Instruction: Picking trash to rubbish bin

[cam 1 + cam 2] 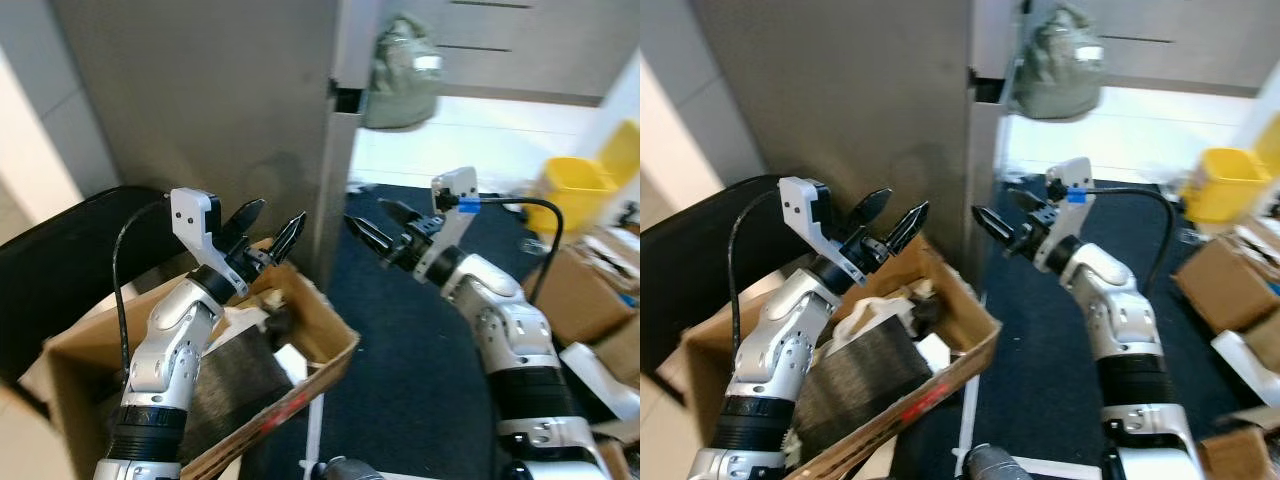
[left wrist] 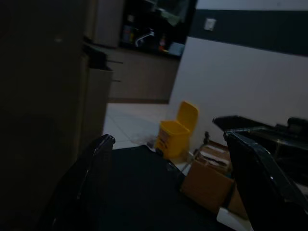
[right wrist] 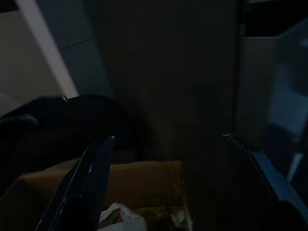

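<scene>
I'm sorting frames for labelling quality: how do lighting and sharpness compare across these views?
Left and right eye views: well lit, slightly soft; the bright floor behind the grey pillar is washed out, while the cardboard box and both open grippers, left gripper and right gripper, read clearly. Left wrist view: dim, yet the yellow bin shows. Right wrist view: darkest, the box barely made out.
</scene>
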{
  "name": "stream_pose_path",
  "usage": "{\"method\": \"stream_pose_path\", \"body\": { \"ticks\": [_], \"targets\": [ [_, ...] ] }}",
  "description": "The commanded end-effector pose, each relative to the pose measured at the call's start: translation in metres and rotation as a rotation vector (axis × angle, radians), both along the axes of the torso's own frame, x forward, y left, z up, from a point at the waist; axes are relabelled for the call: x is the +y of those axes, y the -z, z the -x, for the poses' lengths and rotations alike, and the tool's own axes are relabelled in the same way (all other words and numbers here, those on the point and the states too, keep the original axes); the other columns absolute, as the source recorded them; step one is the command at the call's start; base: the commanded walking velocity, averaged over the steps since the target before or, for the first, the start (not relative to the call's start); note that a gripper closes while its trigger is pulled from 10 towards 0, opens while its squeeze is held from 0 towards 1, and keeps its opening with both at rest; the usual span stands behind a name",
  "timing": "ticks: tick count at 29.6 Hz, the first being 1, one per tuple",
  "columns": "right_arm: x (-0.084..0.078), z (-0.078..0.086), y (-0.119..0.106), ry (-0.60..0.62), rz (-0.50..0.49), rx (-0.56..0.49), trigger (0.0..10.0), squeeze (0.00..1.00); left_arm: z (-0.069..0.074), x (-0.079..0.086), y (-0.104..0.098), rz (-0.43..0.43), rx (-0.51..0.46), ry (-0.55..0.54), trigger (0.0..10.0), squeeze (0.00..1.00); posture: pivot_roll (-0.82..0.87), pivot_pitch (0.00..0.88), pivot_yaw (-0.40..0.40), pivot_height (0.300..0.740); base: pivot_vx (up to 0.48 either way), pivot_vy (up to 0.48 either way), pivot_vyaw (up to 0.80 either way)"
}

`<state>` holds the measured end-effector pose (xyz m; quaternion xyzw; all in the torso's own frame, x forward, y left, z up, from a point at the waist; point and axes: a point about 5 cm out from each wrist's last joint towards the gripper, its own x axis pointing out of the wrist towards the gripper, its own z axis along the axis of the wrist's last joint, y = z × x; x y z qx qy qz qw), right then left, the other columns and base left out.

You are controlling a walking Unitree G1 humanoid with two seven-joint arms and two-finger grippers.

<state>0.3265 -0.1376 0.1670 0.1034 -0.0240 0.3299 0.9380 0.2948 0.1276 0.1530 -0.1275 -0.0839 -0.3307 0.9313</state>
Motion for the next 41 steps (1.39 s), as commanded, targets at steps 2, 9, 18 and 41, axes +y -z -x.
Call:
{"method": "stream_pose_path", "body": {
  "ticks": [2,9,18,41],
  "targets": [
    [0.008,0.002,0.014,0.002,0.024,0.026,10.0,0.0,0.0,-0.001,0.008,-0.043,0.016,0.005,10.0,0.0,0.03,0.0,-0.032,0.74,0.0,0.0,-0.73],
    [0.01,0.001,0.016,-0.019,0.059,0.026,10.0,0.0,0.0,-0.003,0.01,-0.054,0.018,0.023,10.0,0.0,0.03,0.0,-0.033,0.74,0.0,0.0,-0.74],
    [0.009,0.001,0.017,-0.002,0.056,0.031,10.0,0.0,0.0,-0.001,0.012,-0.061,0.008,0.001,10.0,0.0,0.03,0.0,-0.032,0.74,0.0,0.0,-0.74],
    [-0.002,0.012,0.031,0.0,-0.009,0.052,10.0,0.0,0.016,0.003,0.03,0.143,0.071,0.138,9.8,0.0,0.04,0.0,-0.039,0.74,0.0,0.0,-0.74]
  ]
}}
